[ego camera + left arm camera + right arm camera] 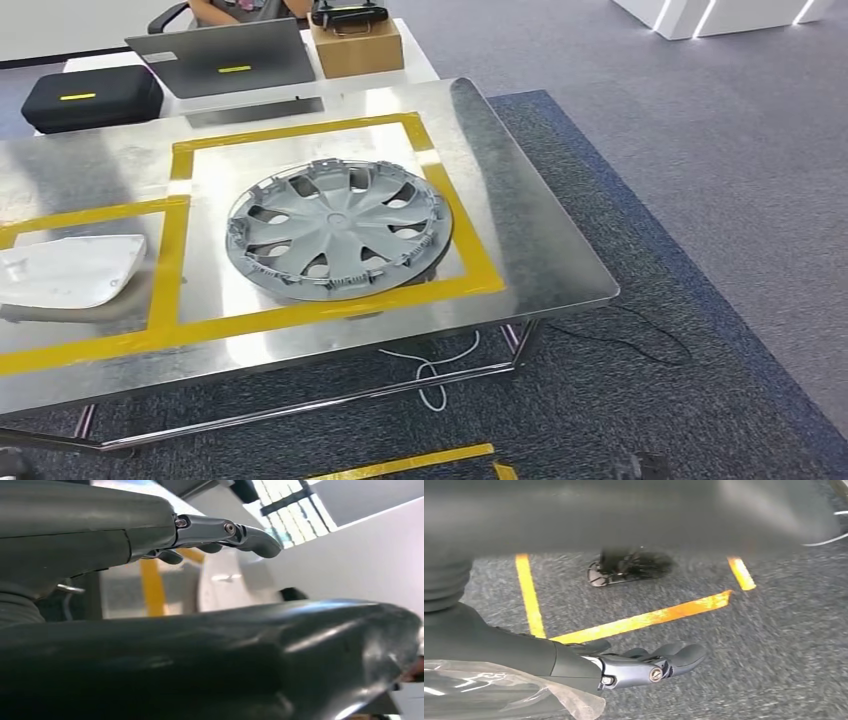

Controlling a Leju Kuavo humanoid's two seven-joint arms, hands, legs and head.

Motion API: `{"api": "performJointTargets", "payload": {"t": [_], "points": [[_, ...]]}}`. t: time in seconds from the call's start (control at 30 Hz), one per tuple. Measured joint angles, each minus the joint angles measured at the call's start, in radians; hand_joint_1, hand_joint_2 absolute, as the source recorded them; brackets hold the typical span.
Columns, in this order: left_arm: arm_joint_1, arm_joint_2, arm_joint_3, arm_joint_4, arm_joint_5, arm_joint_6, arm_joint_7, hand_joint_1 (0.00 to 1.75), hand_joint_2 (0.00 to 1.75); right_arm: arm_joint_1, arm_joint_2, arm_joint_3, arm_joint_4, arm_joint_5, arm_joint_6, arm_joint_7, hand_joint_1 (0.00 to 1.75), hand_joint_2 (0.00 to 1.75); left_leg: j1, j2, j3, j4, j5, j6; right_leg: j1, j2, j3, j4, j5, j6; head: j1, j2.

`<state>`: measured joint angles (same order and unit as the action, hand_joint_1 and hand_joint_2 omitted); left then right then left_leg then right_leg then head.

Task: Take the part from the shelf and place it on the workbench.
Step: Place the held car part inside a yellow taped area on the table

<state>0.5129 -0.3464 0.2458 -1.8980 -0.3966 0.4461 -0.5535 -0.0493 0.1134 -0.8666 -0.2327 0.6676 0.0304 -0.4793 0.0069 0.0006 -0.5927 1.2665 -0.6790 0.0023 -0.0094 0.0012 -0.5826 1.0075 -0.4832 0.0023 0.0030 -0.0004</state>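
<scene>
A grey hubcap (338, 243) lay inside the yellow tape square (476, 262) on the steel workbench (545, 235); a white panel (68, 270) lay at its nine o'clock.

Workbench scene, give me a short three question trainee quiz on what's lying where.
1. True or false: the grey wheel cover lies inside a yellow tape square on the metal workbench.
2. What lies on the bench to the cover's left? A) white panel B) red toolbox C) coiled hose
3. Fill in: beyond the bench, a cardboard ____ sits beside a grey laptop.

Key: 1 true; 2 A, the white panel; 3 box.
</scene>
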Motion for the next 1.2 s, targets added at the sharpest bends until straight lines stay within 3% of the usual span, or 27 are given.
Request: {"api": "performJointTargets", "payload": {"t": [0.07,0.13,0.17,0.27,0.33,0.4,0.43,0.47,0.5,0.53,0.57,0.6,0.63,0.67,0.73,0.8,0.87,0.93,0.97,1.0,1.03,1.1,1.17,1.2], "points": [[-0.017,0.0,0.013,0.07,-0.004,-0.004,0.002,0.0,0.0,0.0,0.008,-0.004,0.0,0.01,-0.011,0.006,0.0,1.75,-0.01,-0.001,0.078,-0.124,0.06,0.025,0.009,0.002,-0.009,0.0,0.011,-0.002,0.0,0.0],[-0.038,-0.001,0.03,0.141,-0.003,-0.006,0.0,0.0,0.0,0.0,0.022,-0.01,-0.001,0.019,-0.023,0.006,0.0,1.75,-0.022,-0.002,0.153,-0.258,0.099,0.05,0.013,0.002,-0.015,-0.001,0.022,0.001,0.001,0.0],[-0.046,-0.002,0.039,0.174,-0.002,-0.007,-0.002,0.0,0.0,0.0,0.028,-0.013,-0.001,0.022,-0.028,0.006,0.0,1.75,-0.028,-0.002,0.168,-0.291,0.106,0.055,0.012,0.002,-0.018,-0.002,0.029,0.006,0.001,0.0],[-0.057,-0.004,0.059,0.248,-0.001,-0.007,-0.004,0.0,0.0,0.002,0.037,-0.022,-0.002,0.026,-0.036,0.003,0.0,1.75,-0.031,0.002,0.159,-0.309,0.13,0.05,0.007,0.003,-0.026,-0.003,0.043,0.025,0.0,0.0],[-0.067,-0.006,0.065,0.282,-0.003,-0.006,0.0,0.0,0.0,0.004,0.04,-0.026,-0.002,0.028,-0.038,0.003,0.0,1.75,-0.024,0.005,0.143,-0.32,0.154,0.054,0.008,0.005,-0.047,0.036,-0.008,0.037,0.003,0.0],[-0.078,-0.008,0.072,0.326,-0.01,0.001,0.016,0.0,0.0,0.004,0.041,-0.029,-0.002,0.035,-0.04,0.005,0.0,1.75,-0.022,0.008,0.117,-0.321,0.174,0.058,0.006,0.005,-0.081,0.148,-0.105,0.046,0.005,0.0],[-0.084,-0.009,0.076,0.356,-0.016,0.008,0.026,0.0,0.0,0.004,0.041,-0.031,-0.002,0.039,-0.04,0.008,0.0,1.75,-0.022,0.01,0.103,-0.319,0.184,0.057,0.004,0.004,-0.092,0.21,-0.137,0.051,0.006,0.0],[-0.092,-0.009,0.08,0.394,-0.023,0.017,0.033,0.0,0.0,0.005,0.042,-0.034,-0.002,0.043,-0.042,0.011,0.0,1.75,-0.022,0.012,0.089,-0.316,0.193,0.056,0.002,0.003,-0.093,0.255,-0.147,0.055,0.005,0.0],[-0.103,-0.009,0.086,0.437,-0.028,0.026,0.039,0.0,0.0,0.006,0.042,-0.037,-0.002,0.049,-0.044,0.016,0.0,1.75,-0.021,0.013,0.074,-0.311,0.202,0.054,0.0,0.003,-0.081,0.269,-0.132,0.059,0.006,0.0],[-0.117,-0.01,0.093,0.488,-0.028,0.03,0.046,0.0,0.0,0.008,0.043,-0.041,-0.003,0.058,-0.048,0.023,0.0,1.75,-0.02,0.014,0.059,-0.305,0.209,0.051,-0.002,0.002,-0.05,0.247,-0.101,0.062,0.006,0.0],[-0.133,-0.01,0.102,0.541,-0.021,0.025,0.051,0.0,0.0,0.009,0.044,-0.043,-0.003,0.072,-0.052,0.03,0.0,1.75,-0.019,0.014,0.045,-0.296,0.214,0.048,-0.005,0.0,-0.004,0.193,-0.071,0.065,0.006,0.0],[-0.15,-0.009,0.117,0.6,-0.011,0.006,0.055,0.0,0.0,0.009,0.047,-0.044,-0.004,0.089,-0.058,0.039,0.0,1.75,-0.019,0.014,0.032,-0.287,0.218,0.043,-0.007,-0.001,0.049,0.119,-0.059,0.067,0.006,0.0],[-0.17,-0.006,0.135,0.662,-0.002,-0.023,0.058,0.0,0.0,0.008,0.049,-0.045,-0.004,0.107,-0.062,0.048,0.0,1.75,-0.02,0.015,0.021,-0.276,0.222,0.038,-0.007,-0.001,0.098,0.046,-0.061,0.066,0.006,0.0],[-0.192,-0.002,0.161,0.73,-0.004,-0.053,0.058,0.0,0.0,0.008,0.052,-0.045,-0.005,0.123,-0.065,0.056,0.0,1.75,-0.021,0.015,0.013,-0.268,0.226,0.033,-0.007,-0.001,0.129,-0.006,-0.072,0.061,0.006,0.0],[-0.238,0.007,0.228,0.866,-0.039,-0.096,0.057,0.0,0.0,0.009,0.057,-0.045,-0.005,0.146,-0.063,0.067,0.0,1.75,-0.023,0.015,0.005,-0.259,0.238,0.023,-0.004,0.001,0.142,-0.043,-0.085,0.043,0.005,0.0],[-0.281,0.017,0.305,0.992,-0.099,-0.115,0.058,0.0,0.0,0.012,0.061,-0.047,-0.006,0.16,-0.054,0.071,0.0,0.87,-0.019,0.013,-0.004,-0.247,0.223,0.011,-0.004,-0.003,0.126,-0.043,-0.074,0.022,0.006,0.0],[-0.32,0.026,0.379,1.105,-0.169,-0.124,0.07,0.0,0.0,0.013,0.064,-0.05,-0.007,0.176,-0.045,0.073,0.0,0.0,-0.014,0.01,-0.023,-0.185,0.142,-0.002,-0.005,-0.006,0.104,-0.043,-0.055,0.003,0.005,0.0],[-0.361,0.035,0.444,1.211,-0.255,-0.127,0.102,0.0,0.0,0.012,0.064,-0.052,-0.008,0.194,-0.036,0.072,0.0,0.0,-0.009,0.009,-0.044,-0.064,0.045,-0.011,-0.003,-0.007,0.081,-0.042,-0.034,-0.004,0.002,0.0],[-0.382,0.039,0.47,1.26,-0.298,-0.127,0.125,0.0,0.0,0.012,0.064,-0.053,-0.009,0.203,-0.031,0.071,0.0,0.0,-0.008,0.009,-0.047,-0.014,0.025,-0.012,-0.002,-0.009,0.07,-0.04,-0.023,-0.004,0.002,0.0],[-0.402,0.042,0.491,1.308,-0.341,-0.127,0.15,0.0,0.0,0.011,0.064,-0.055,-0.009,0.213,-0.026,0.07,0.0,0.0,-0.007,0.009,-0.038,0.01,0.031,-0.012,-0.001,-0.01,0.057,-0.036,-0.013,-0.003,0.001,0.0],[-0.418,0.045,0.505,1.349,-0.377,-0.126,0.176,0.0,0.0,0.011,0.064,-0.055,-0.009,0.221,-0.021,0.068,0.0,0.0,-0.007,0.009,-0.014,-0.002,0.057,-0.01,-0.001,-0.01,0.044,-0.032,-0.004,-0.002,0.002,0.0],[-0.443,0.05,0.521,1.421,-0.432,-0.125,0.222,0.0,0.0,0.008,0.064,-0.056,-0.009,0.236,-0.012,0.064,0.0,0.0,-0.008,0.006,0.075,-0.121,0.114,0.002,0.001,-0.008,0.016,-0.022,0.012,0.002,0.001,0.0],[-0.461,0.054,0.529,1.473,-0.453,-0.125,0.244,0.0,0.0,0.004,0.065,-0.055,-0.009,0.242,-0.008,0.062,0.0,0.0,-0.012,0.003,0.159,-0.259,0.124,0.015,0.003,-0.006,-0.001,-0.016,0.027,0.01,0.002,0.0],[-0.469,0.056,0.532,1.492,-0.456,-0.125,0.248,0.0,0.0,0.002,0.066,-0.055,-0.009,0.244,-0.008,0.061,0.0,0.0,-0.014,0.001,0.176,-0.296,0.119,0.019,0.003,-0.006,-0.006,-0.015,0.035,0.015,0.002,0.0]]}}
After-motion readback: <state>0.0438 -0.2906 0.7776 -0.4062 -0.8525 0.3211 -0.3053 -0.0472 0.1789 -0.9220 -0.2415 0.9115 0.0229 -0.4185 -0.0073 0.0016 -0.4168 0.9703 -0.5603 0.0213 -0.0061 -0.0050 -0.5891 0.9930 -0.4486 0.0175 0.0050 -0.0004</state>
